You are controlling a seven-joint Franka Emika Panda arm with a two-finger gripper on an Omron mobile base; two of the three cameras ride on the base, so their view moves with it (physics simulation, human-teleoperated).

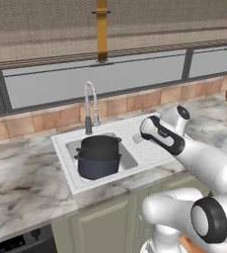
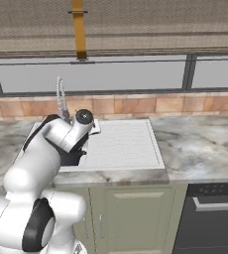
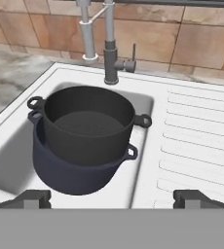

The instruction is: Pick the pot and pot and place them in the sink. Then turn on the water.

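Black pot (image 3: 87, 125) sits nested inside the navy pot (image 3: 70, 170), both upright in the basin of the white sink (image 3: 16, 160). Seen through the hand view, the black one's rim stands above the navy one's rim; each shows small loop handles at its sides. The navy pot rests on the basin floor, toward the near side of the basin.

Nearest the camera in the hand view, the pincer (image 3: 112, 198) shows two dark fingertips (image 3: 36, 197) spread wide, one at each lower corner, with nothing between them. It grips nothing. It hangs above the sink's near edge, the pots just beyond it.

From the left base view, the white arm (image 1: 204, 163) reaches in from the lower right, its wrist over the ribbed drainboard (image 1: 147, 148) to the right of the basin. The two pots (image 1: 99, 155) read as one dark stack there. In the right base view the arm's bulk covers most of the basin.

Past the pots, the dark faucet base (image 3: 111, 63) stands on the sink's back rim, with the chrome spring faucet (image 1: 90, 106) arching above the basin. No stream falls from it.

Marbled countertop (image 1: 21, 173) surrounds the sink. Behind it runs a tan tiled backsplash (image 2: 136, 105), then a window band (image 2: 116, 74).
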